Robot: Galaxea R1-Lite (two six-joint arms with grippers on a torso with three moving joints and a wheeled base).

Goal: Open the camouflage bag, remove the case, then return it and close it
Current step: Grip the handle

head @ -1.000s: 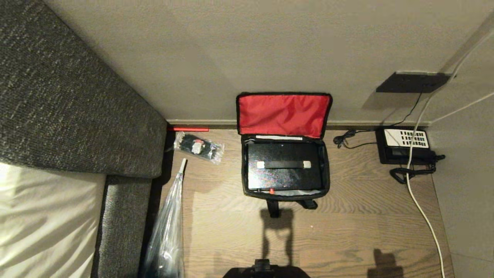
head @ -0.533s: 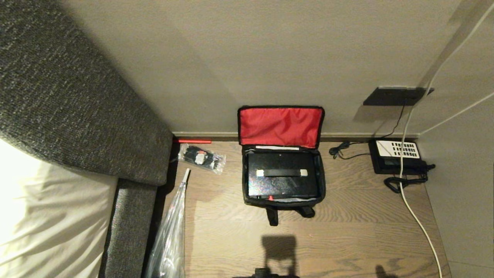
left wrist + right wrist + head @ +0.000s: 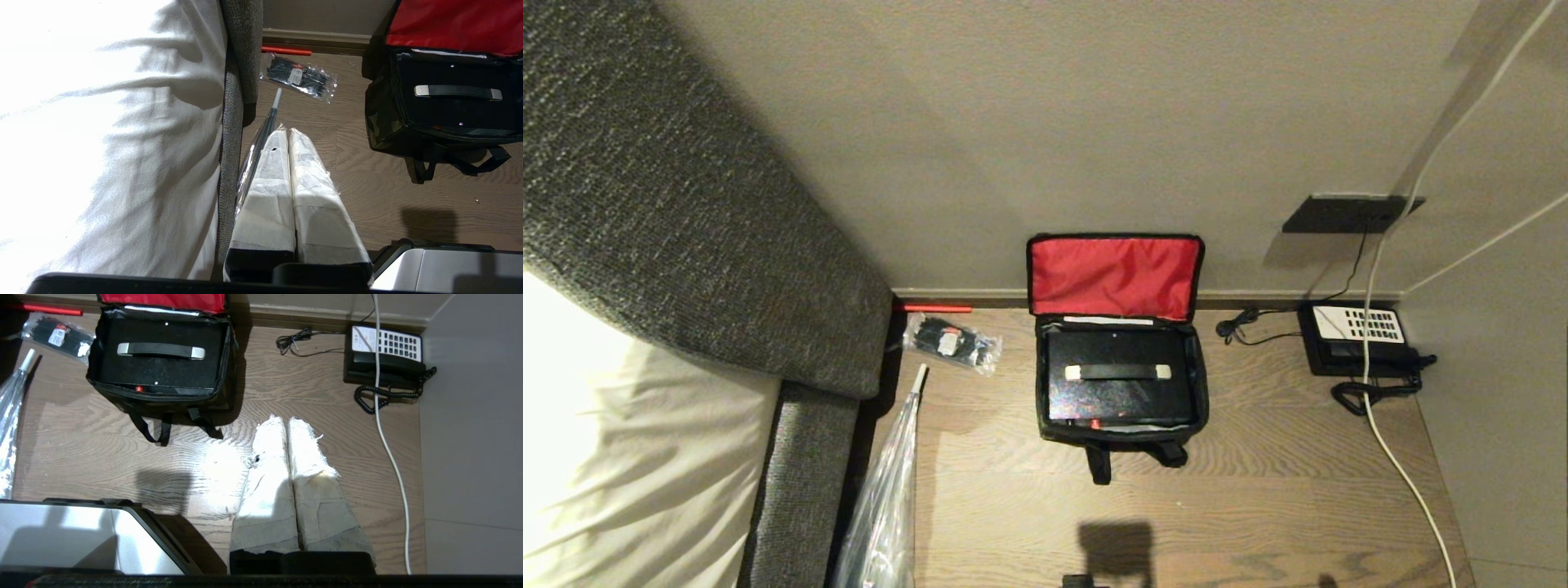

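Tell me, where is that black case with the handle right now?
In the head view the case lies inside the open camouflage bag on the wooden floor by the wall, between the packet of cable ties on the left and the telephone on the right.

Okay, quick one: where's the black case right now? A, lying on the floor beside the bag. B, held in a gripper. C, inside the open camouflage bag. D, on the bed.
C: the case sits inside the camouflage bag, whose red-lined lid stands open against the wall.

The case (image 3: 1117,384) lies in the camouflage bag (image 3: 1202,400), telephone (image 3: 1352,339) to its right.
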